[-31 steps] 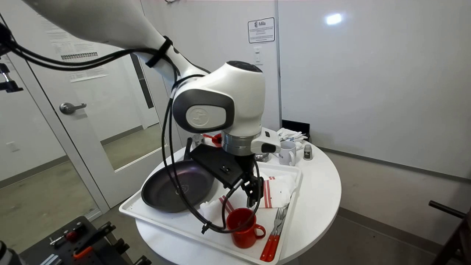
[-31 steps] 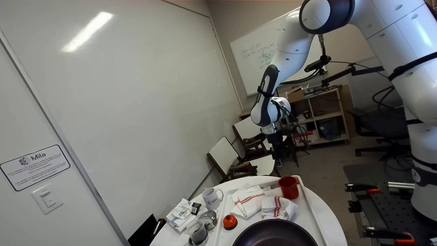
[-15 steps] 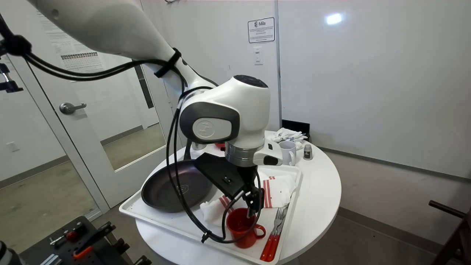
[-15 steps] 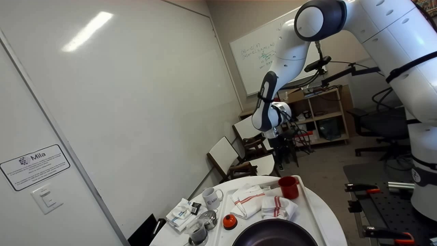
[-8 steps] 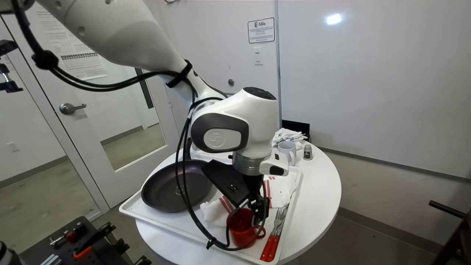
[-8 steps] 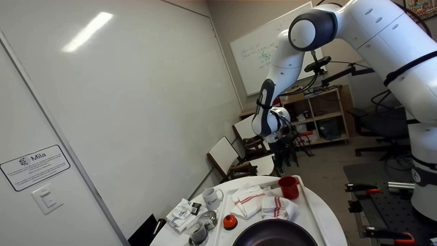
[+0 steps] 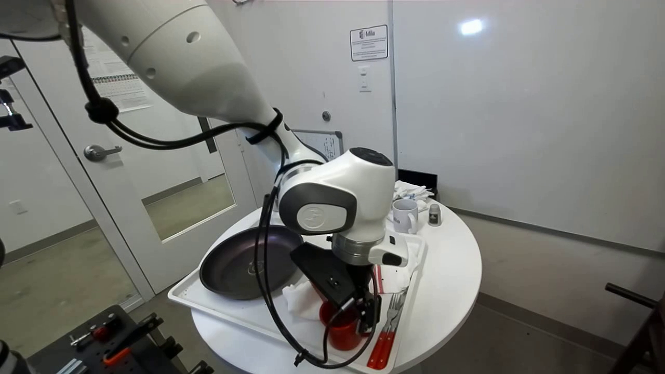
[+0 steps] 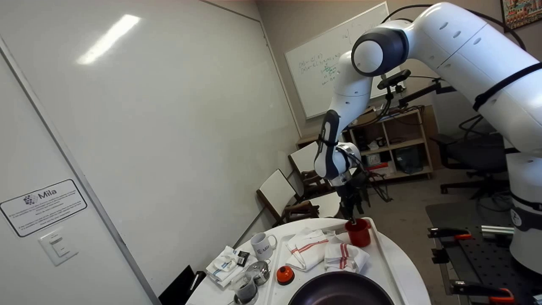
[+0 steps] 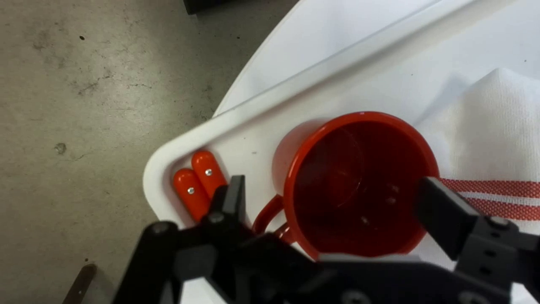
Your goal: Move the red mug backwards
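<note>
The glossy red mug (image 7: 343,337) stands upright near the tray's edge. It shows in both exterior views (image 8: 359,235), and the wrist view looks down into it (image 9: 363,177). My gripper (image 9: 335,192) is open with its fingers wide apart. In the wrist view one finger is beyond the mug's handle on the left, and the other overlaps the right rim. In an exterior view the gripper (image 7: 368,318) covers the handle side of the mug. I cannot tell whether the fingers touch the mug. Nothing is held.
A white tray (image 9: 253,106) with a raised rim bears the mug, a black frying pan (image 7: 249,265), striped white towels (image 8: 307,250) and red-handled cutlery (image 7: 382,348) beside the mug. A white mug (image 8: 262,246) and an orange-topped object (image 8: 285,275) stand farther off.
The arm has come down steadily, and the gripper has moved from above the red mug to its rim, shifting slightly right in an exterior view. The red mug has not moved.
</note>
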`<act>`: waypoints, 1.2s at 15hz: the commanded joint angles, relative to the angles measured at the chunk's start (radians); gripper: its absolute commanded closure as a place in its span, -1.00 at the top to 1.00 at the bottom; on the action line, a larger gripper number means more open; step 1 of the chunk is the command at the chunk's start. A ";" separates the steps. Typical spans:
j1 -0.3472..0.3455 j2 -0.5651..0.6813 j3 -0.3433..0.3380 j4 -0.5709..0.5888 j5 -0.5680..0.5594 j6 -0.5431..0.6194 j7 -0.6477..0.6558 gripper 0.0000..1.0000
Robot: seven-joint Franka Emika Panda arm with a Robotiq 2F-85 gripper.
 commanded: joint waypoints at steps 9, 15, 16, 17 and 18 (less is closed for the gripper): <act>-0.057 0.057 0.016 -0.006 -0.094 0.065 0.019 1.00; -0.066 0.055 0.039 0.001 -0.087 0.072 0.015 1.00; -0.066 0.055 0.044 0.003 -0.086 0.072 0.014 1.00; -0.066 0.056 0.048 0.006 -0.085 0.071 0.013 1.00; -0.066 0.056 0.053 0.008 -0.084 0.071 0.012 0.77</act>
